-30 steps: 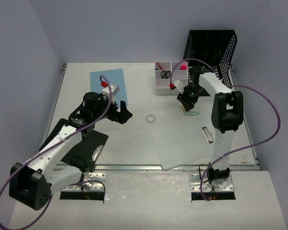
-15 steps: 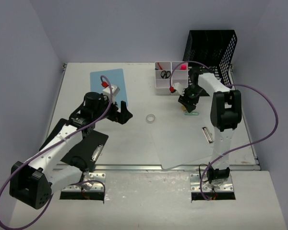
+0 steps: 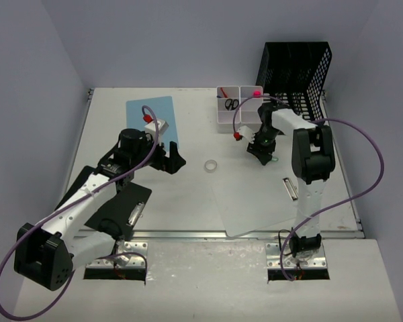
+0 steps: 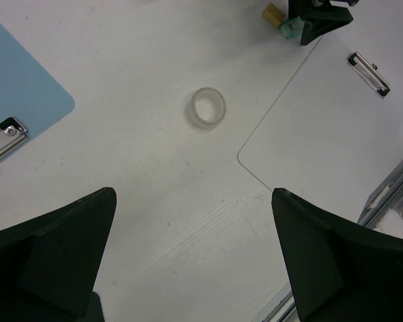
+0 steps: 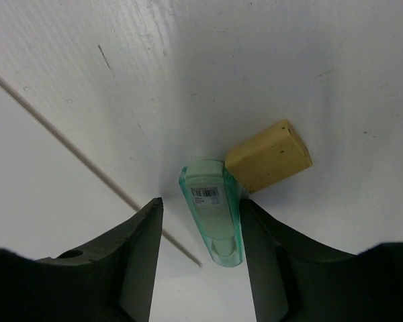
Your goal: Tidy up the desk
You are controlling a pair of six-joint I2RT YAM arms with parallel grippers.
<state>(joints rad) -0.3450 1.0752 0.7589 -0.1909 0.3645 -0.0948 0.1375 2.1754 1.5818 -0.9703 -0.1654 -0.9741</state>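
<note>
The off-white desk (image 3: 107, 121) carries everything. My right gripper (image 3: 264, 151) hangs low over a translucent green case (image 5: 211, 215) lying flat beside a yellow eraser (image 5: 269, 155). In the right wrist view my right gripper (image 5: 201, 204) is open with the jaws on either side of the case; the right jaw is close to it, the left jaw stands apart. My left gripper (image 3: 168, 158) is open and empty above the desk at middle left. In the left wrist view my left gripper (image 4: 193, 196) faces a clear tape ring (image 4: 208, 107).
A black mesh rack (image 3: 295, 64) stands at the back right, white bins (image 3: 236, 111) with scissors beside it. A blue clipboard (image 3: 151, 114) lies back left, a black board (image 3: 117, 204) under the left arm, a white clipboard (image 3: 275, 201) front right. The tape ring (image 3: 211, 165) lies mid-desk.
My right gripper has turned and come down around the green case, which is now mostly hidden under it in the top view. The left arm has not moved.
</note>
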